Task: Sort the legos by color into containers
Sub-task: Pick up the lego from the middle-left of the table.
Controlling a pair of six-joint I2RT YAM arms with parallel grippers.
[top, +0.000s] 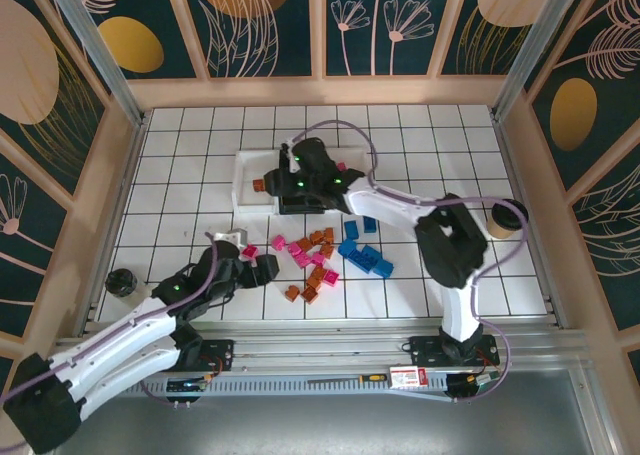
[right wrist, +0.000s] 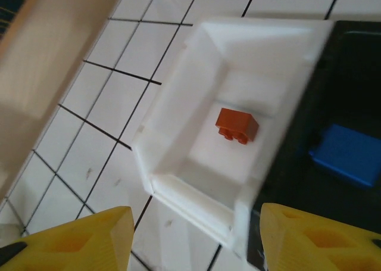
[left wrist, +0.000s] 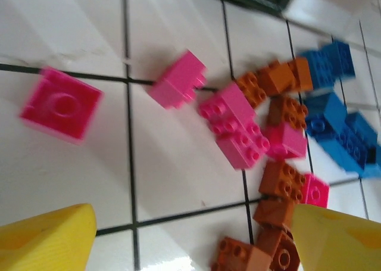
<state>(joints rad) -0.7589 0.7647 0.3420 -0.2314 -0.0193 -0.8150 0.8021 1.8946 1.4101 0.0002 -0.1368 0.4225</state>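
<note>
Loose legos lie mid-table: magenta ones, orange-brown ones and blue ones. My left gripper hovers at their left edge, open and empty. Between its yellow fingers I see bare tile, with pink bricks, orange bricks and blue bricks beyond. My right gripper hangs open and empty over the containers. Below it, a white tray holds one orange brick, and the black tray beside it holds a blue brick.
A round dark cup stands at the left edge near my left arm. Another cup stands at the right side. Wooden walls ring the tiled floor. A bit of pink shows behind the right arm.
</note>
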